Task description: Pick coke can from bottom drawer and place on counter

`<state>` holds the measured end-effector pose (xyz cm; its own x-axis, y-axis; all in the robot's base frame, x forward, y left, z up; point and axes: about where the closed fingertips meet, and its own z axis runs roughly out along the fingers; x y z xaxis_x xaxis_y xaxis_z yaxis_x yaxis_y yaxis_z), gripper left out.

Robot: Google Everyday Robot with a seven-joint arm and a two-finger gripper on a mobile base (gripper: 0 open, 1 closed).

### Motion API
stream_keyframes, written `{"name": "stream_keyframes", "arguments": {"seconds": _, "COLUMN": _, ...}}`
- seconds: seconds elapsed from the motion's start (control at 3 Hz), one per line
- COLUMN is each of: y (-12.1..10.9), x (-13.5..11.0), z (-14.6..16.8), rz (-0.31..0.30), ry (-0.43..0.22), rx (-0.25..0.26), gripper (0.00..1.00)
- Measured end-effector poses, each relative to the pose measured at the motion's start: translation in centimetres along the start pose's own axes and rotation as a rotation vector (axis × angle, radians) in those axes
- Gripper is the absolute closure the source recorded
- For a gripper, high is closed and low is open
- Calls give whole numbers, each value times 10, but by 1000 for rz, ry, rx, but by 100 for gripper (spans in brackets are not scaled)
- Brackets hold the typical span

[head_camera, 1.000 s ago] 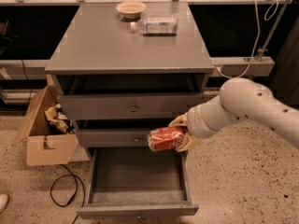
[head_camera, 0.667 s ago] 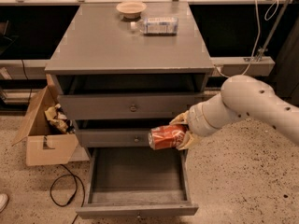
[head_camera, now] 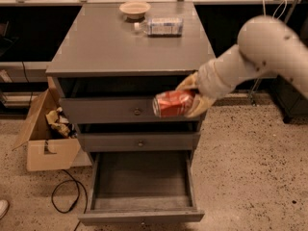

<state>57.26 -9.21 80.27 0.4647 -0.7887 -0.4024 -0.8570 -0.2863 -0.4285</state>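
The gripper (head_camera: 193,96) pinches the coke can (head_camera: 172,103) on its side, just below the front edge of the counter (head_camera: 106,47), near the right corner. I think it should lift the can above that edge first (no bumping), then set it down gently.

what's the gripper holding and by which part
The gripper holds the coke can, tipped sideways, by the end nearest the arm, before the upper drawer front.
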Motion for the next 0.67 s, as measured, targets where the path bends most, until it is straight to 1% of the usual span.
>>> {"name": "stream_keyframes", "arguments": {"seconds": 0.33, "y": -45, "x": -10, "z": -39, "rz": -20, "ry": 42, "rx": 26, "gripper": 100}}
{"name": "stream_keyframes", "arguments": {"seconds": 0.67, "y": -101, "x": -16, "z": -52, "rz": 7, "ry": 61, "rx": 45, "gripper": 100}}
